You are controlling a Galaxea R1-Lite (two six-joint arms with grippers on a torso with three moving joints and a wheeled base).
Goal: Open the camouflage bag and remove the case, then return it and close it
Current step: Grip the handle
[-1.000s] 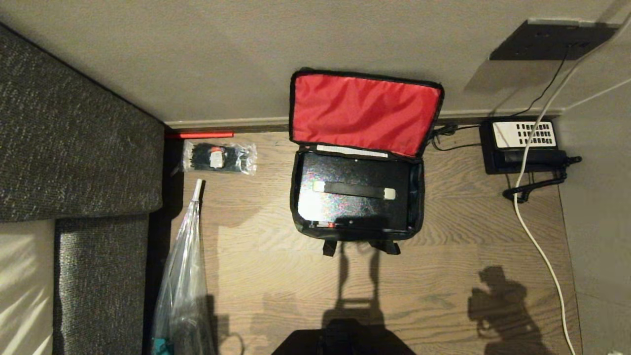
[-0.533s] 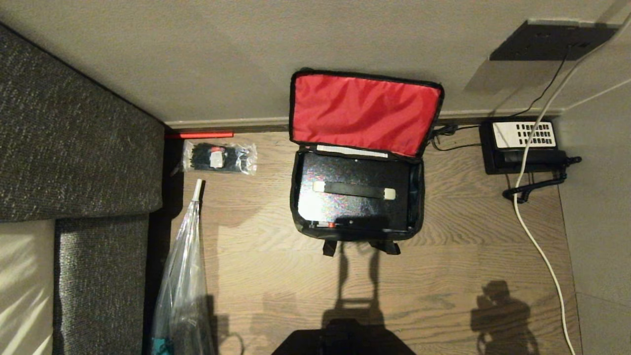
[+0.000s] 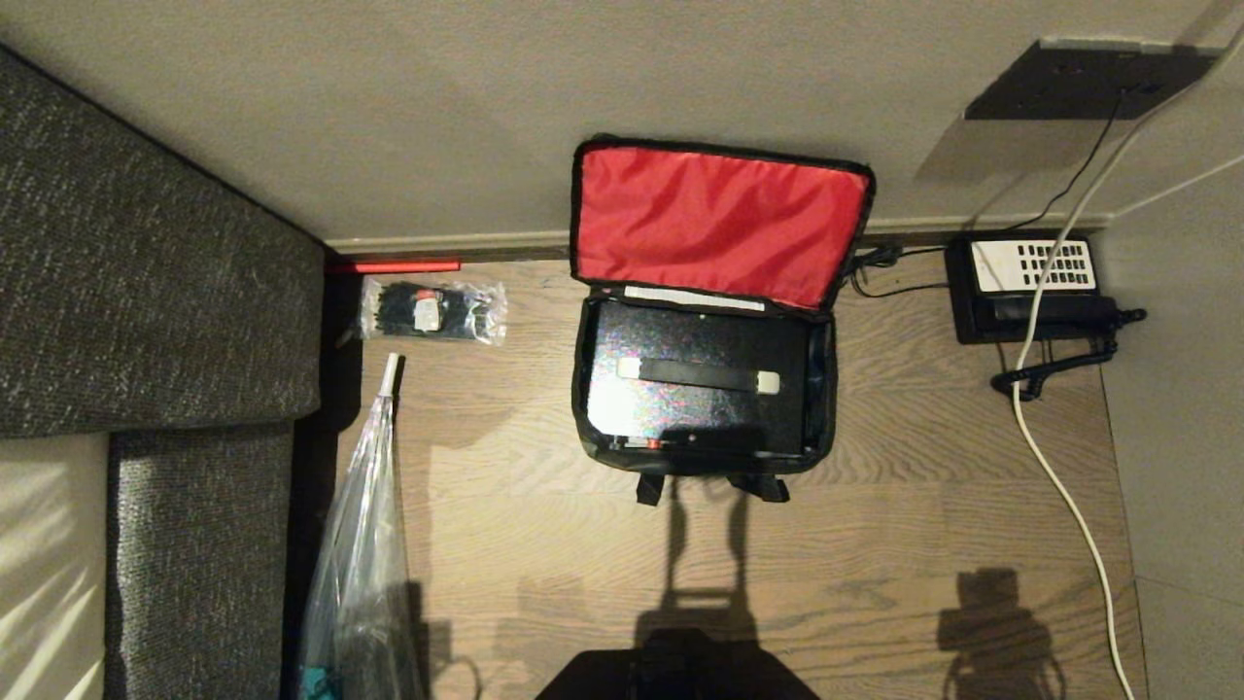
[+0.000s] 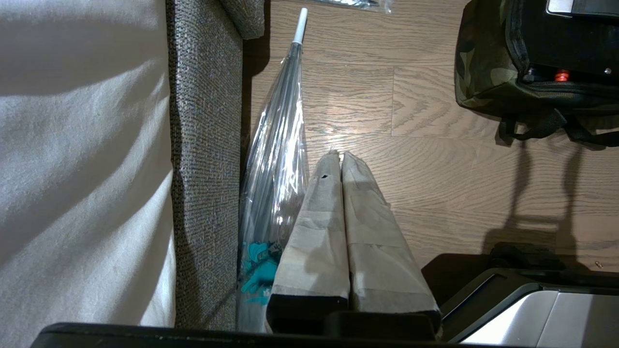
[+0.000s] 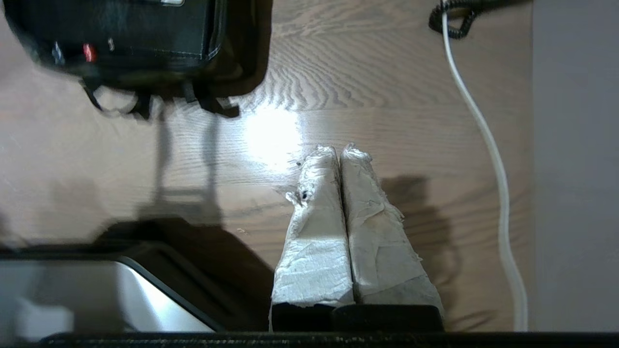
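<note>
Head view: camouflage bag (image 3: pixel 702 389) lying open, case (image 3: pixel 695 374) sitting inside.
Left gripper (image 4: pixel 337 157): clenched, empty, showing only in its wrist view.
Right gripper (image 5: pixel 334 151): likewise.

Camouflage bag (image 5: pixel 145 53) blurred and cut off in right wrist view, umbrella (image 3: pixel 360 574) handle cropped, packet (image 3: pixel 432 311) contents indistinct

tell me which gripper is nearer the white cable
Right. The right gripper hangs shut just beside the white cable; the left gripper is across the floor by the clear umbrella.
</note>
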